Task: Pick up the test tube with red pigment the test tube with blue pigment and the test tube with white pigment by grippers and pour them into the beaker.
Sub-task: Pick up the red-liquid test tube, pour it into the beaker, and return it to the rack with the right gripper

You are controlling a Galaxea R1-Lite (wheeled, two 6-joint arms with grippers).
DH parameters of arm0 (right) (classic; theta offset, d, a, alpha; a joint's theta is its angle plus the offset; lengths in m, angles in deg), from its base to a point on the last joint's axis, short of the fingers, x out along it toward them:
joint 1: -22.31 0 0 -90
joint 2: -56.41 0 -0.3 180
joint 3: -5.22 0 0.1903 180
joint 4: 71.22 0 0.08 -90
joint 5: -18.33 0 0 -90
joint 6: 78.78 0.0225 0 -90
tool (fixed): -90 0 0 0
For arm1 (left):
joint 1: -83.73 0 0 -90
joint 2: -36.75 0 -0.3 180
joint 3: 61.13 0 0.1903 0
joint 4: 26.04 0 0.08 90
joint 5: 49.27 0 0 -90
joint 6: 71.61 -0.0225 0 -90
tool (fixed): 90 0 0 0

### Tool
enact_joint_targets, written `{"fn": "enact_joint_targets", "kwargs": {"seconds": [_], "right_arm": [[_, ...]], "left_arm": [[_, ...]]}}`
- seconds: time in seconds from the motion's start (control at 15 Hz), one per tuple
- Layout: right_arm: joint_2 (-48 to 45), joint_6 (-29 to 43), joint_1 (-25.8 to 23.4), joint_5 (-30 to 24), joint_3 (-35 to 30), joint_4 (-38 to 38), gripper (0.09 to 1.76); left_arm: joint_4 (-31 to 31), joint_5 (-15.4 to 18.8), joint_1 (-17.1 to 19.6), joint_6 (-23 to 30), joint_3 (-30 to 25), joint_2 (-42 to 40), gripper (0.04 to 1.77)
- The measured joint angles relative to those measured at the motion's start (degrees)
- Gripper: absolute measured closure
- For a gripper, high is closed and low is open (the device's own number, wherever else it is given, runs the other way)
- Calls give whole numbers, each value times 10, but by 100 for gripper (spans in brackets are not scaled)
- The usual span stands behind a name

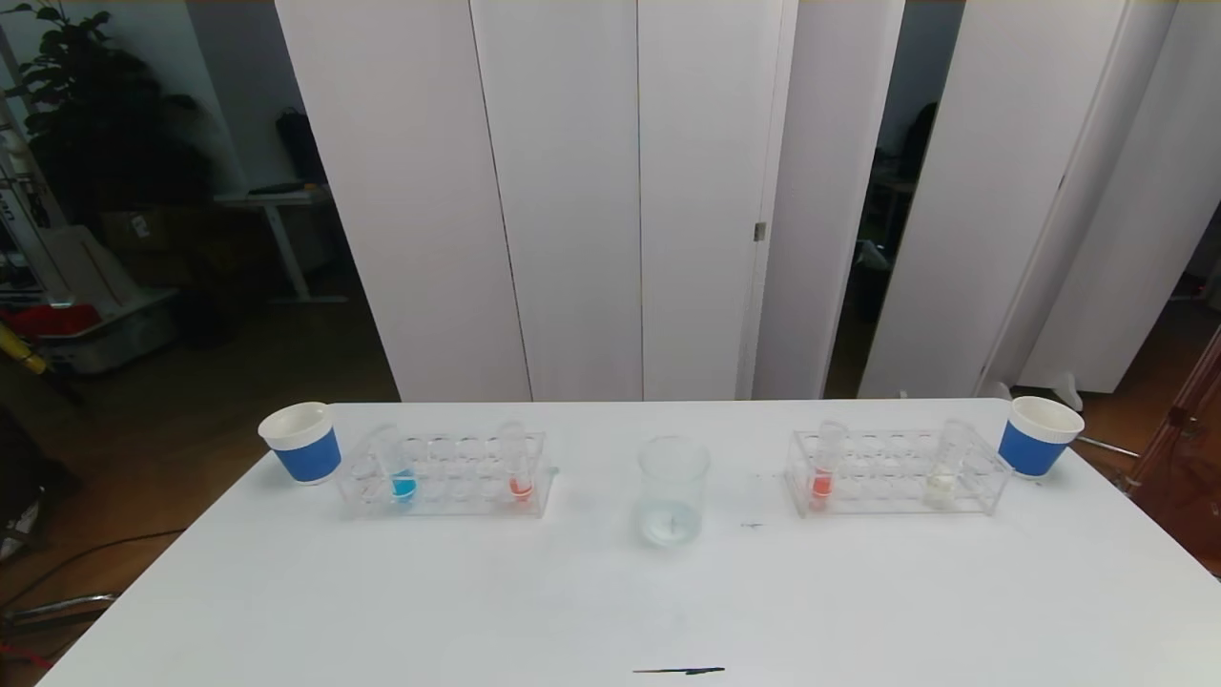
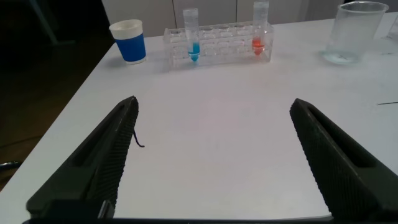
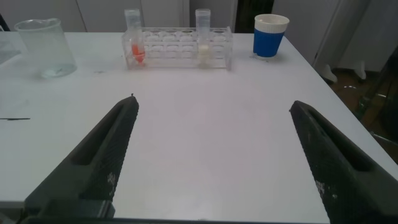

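Observation:
The clear beaker [image 1: 673, 490] stands mid-table. The left rack [image 1: 446, 474] holds the test tube with blue pigment [image 1: 400, 468] and a red tube [image 1: 517, 466]. The right rack [image 1: 897, 472] holds a red tube [image 1: 824, 468] and the test tube with white pigment [image 1: 945, 468]. My left gripper [image 2: 212, 109] is open and empty, low over the near table, facing the blue tube [image 2: 192, 36] and a red tube [image 2: 260, 31]. My right gripper [image 3: 212, 109] is open and empty, facing a red tube [image 3: 134, 38] and the white tube [image 3: 203, 38]. Neither gripper shows in the head view.
A blue paper cup [image 1: 301, 441] stands at the far left of the table and another [image 1: 1038, 435] at the far right. A dark mark [image 1: 679, 671] lies near the front edge. White panels stand behind the table.

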Motion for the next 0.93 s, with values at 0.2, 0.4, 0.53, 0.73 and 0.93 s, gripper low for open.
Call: {"fn": "enact_joint_targets", "kwargs": {"seconds": [0.2, 0.4, 0.53, 0.73, 0.93], "right_arm": [[0, -2, 0, 0, 0, 3, 10], [1, -1, 0, -2, 17, 14, 10], [11, -1, 2, -2, 59, 37, 10], [66, -1, 4, 0, 136, 45, 10], [160, 0, 9, 0, 227, 41, 10]], "left_arm": [[0, 0, 0, 0, 0, 0, 7], [0, 0, 0, 0, 0, 0, 7], [0, 0, 0, 0, 0, 0, 7], [0, 0, 0, 0, 0, 0, 7], [0, 0, 0, 0, 0, 0, 7]]}}
